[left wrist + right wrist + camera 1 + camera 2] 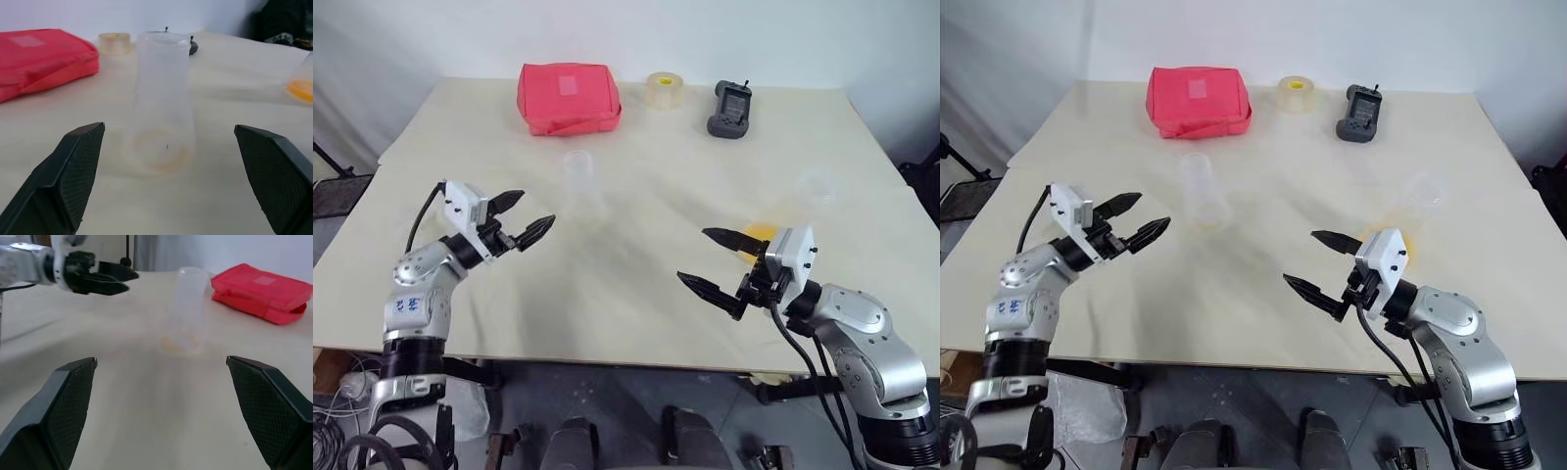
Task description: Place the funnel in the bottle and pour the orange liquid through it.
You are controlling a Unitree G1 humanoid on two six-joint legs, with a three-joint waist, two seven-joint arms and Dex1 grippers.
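Note:
The bottle (579, 181) is translucent and whitish, and it stands upright at mid-table with a faint orange ring at its base (159, 156). My left gripper (536, 210) hovers open just left of and nearer than it, with nothing between its fingers. On the right my right gripper (693, 255) hangs open and empty above the table. Behind its upper finger, the orange liquid (761, 233) sits low in a clear cup (301, 83). Farther right lies a small clear round piece (818, 184) that looks like the funnel.
A red zip pouch (570, 98), a yellowish tape roll (663, 90) and a black handheld device (730, 110) line the table's far side. The table's front edge (607, 357) runs just below both grippers.

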